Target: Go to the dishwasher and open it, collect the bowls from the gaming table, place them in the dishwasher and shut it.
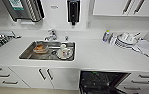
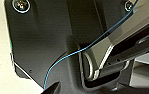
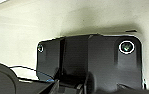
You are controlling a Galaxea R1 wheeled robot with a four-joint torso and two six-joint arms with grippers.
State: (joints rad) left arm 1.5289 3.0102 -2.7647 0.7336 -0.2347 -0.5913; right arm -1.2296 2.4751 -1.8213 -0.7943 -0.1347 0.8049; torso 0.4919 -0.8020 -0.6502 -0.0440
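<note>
The dishwasher point(image 1: 100, 82) stands open under the white counter point(image 1: 95, 55) at the lower right of the head view. Its dark interior and a rack show. The bowls and the gaming table are out of view. In the left wrist view the dark tip of my left gripper point(image 2: 52, 89) sits beside the robot's dark plate, over pale floor. My right gripper point(image 3: 70, 87) shows as dark shapes at the plate's edge in the right wrist view, with a pale surface behind. Nothing can be made out in either gripper.
A steel sink point(image 1: 27, 53) holds a clear bowl with orange contents point(image 1: 40, 48) and white cups on a plate point(image 1: 64, 52). White plates point(image 1: 125, 40) and a bottle point(image 1: 106, 35) stand at the back right. White cabinet doors point(image 1: 45, 75) and drawers point(image 1: 1, 75) are left of the dishwasher.
</note>
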